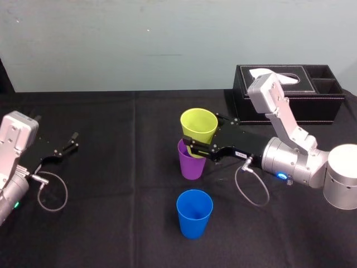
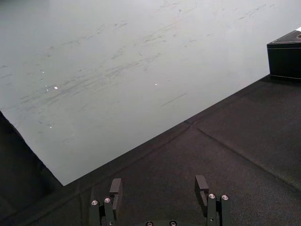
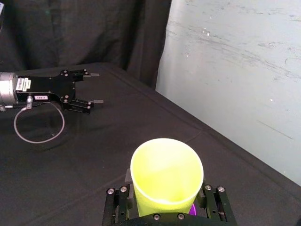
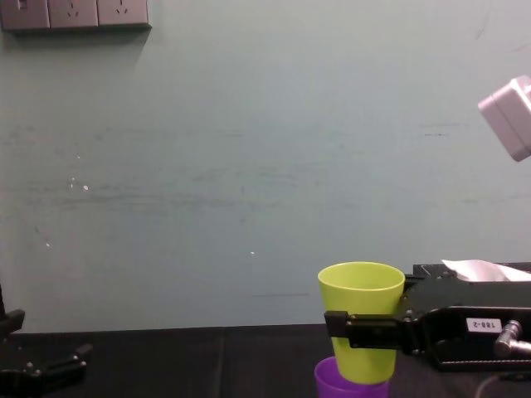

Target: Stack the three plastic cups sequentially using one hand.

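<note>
The right gripper (image 1: 196, 146) has its jaws clamped on the green cup (image 1: 199, 125), base at the mouth of the purple cup (image 1: 191, 164). The blue cup (image 1: 194, 213) stands nearer on the tabletop (image 1: 111, 218). The left gripper (image 1: 71, 140) sits at the left, jaws apart.

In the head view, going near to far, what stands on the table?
Blue cup → purple cup → tissue box; the yellow-green cup in the right hand overlaps the purple one, so it's left out.
</note>
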